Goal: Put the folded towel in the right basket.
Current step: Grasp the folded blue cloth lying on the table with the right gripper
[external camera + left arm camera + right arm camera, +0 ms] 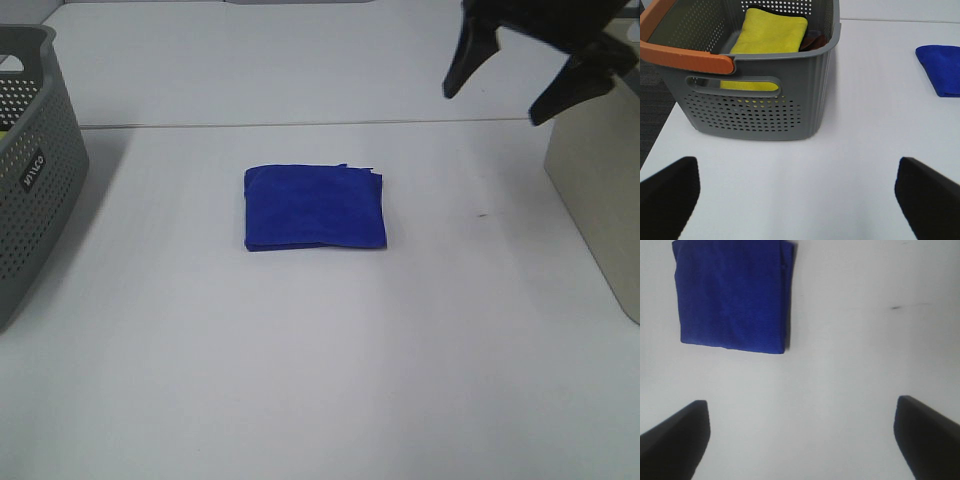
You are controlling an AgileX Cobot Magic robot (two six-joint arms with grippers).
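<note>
You are looking at a white table point(300, 380) that fills nearly the whole high view; a thin seam crosses it in the upper third of the frame. In the left wrist view a strip of dark floor point(649, 105) shows at the left edge.

A grey perforated basket point(30, 170) stands at the left edge of the high view. It holds a folded yellow cloth point(772, 32) and carries an orange handle point(685, 55). The right basket point(600, 190), beige and plain-walled, stands at the right edge and is cut off by the frame.

The right gripper point(494, 106) hangs at the upper right of the high view, above the table and clear of the right basket's rim. Its jaws are spread wide, with nothing between them and nothing touched. The left gripper point(800, 210) is likewise spread wide and empty, over bare table near the grey basket.

The blue folded towel point(314, 207) lies flat at the centre of the high view, well apart from both baskets and both grippers. It is close to square. Its slightly longer axis runs left to right across the frame, its sides square with the seam, and its layered edges show at its upper right corner.

A small dark mark point(482, 214) lies on the table right of the towel.
</note>
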